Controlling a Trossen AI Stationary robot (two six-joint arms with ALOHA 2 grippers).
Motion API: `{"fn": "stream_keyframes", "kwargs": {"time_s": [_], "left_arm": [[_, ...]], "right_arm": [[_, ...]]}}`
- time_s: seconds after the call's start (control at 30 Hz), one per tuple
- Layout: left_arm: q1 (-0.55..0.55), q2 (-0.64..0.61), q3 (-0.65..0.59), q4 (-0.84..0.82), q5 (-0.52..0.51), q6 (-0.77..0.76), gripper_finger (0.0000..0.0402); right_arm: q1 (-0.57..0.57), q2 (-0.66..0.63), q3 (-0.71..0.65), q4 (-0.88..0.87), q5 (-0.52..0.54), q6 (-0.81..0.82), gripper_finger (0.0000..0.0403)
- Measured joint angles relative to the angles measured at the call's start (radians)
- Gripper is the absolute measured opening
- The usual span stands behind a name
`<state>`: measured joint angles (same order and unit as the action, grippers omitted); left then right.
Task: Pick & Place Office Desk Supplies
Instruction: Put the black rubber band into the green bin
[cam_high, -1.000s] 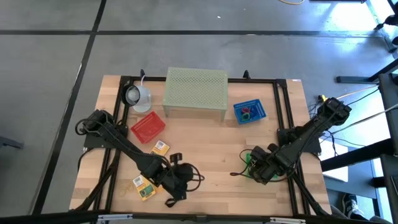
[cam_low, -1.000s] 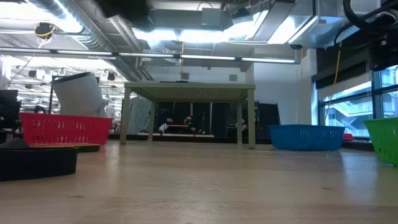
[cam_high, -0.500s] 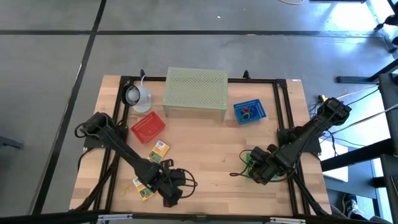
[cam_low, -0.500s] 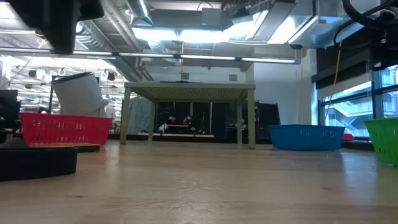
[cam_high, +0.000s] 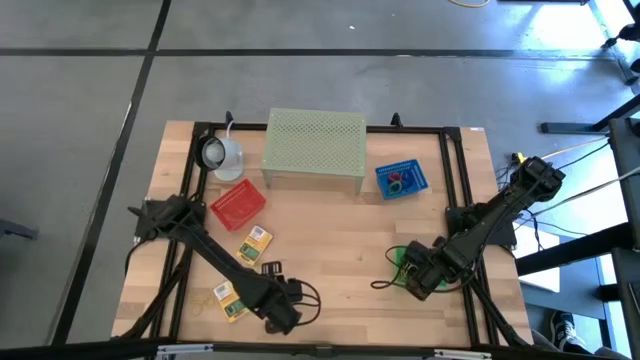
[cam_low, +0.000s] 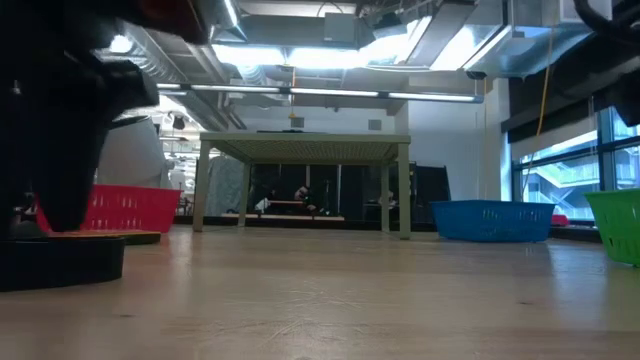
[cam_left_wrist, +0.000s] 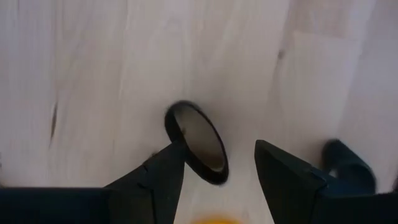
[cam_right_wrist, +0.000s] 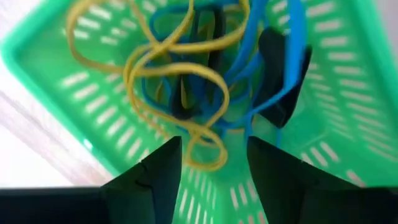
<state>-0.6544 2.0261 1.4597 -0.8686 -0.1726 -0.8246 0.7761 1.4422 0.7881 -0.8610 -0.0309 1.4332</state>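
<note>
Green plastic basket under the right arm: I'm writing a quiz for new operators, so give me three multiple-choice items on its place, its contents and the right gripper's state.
1. Where does the green plastic basket sit?
A. right side of the wooden table
B. under the pale green perforated stand
C. on the floor

2. Which loops lie inside it?
A. only red
B. yellow rubber bands and blue rubber bands
C. none

3. The right gripper is
A. shut on a band
B. open above the basket
C. out of view

Key: A, the high view shows it; B, the right wrist view shows both; B, its fingers stand apart, empty.

L gripper (cam_high: 281, 318) lower, both jaws wider.
</note>
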Motion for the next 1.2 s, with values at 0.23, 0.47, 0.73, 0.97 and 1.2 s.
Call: {"fn": "stream_keyframes", "kwargs": {"time_s": [0.23,0.47,0.73,0.97,1.2], "left_arm": [[0.017,0.019,-0.009,0.015,0.006,0.008,0.0187],[0.023,0.017,-0.055,0.046,0.018,0.002,0.017],[0.023,0.017,-0.056,0.041,0.018,0.023,0.0079],[0.041,0.0,-0.046,0.031,-0.013,-0.001,0.0006],[0.053,-0.088,-0.009,0.05,-0.147,0.047,0.0003]], "right_arm": [[0.0,0.0,0.0,-0.003,-0.053,-0.028,0.0164],[0.0,0.0,0.0,-0.005,-0.07,-0.035,0.0148],[0.0,0.0,0.003,-0.012,-0.093,-0.051,0.0133],[0.001,0.0,0.108,-0.109,-0.019,-0.103,0.0123],[0.008,0.0,0.267,-0.201,0.172,-0.202,0.0114]]}}
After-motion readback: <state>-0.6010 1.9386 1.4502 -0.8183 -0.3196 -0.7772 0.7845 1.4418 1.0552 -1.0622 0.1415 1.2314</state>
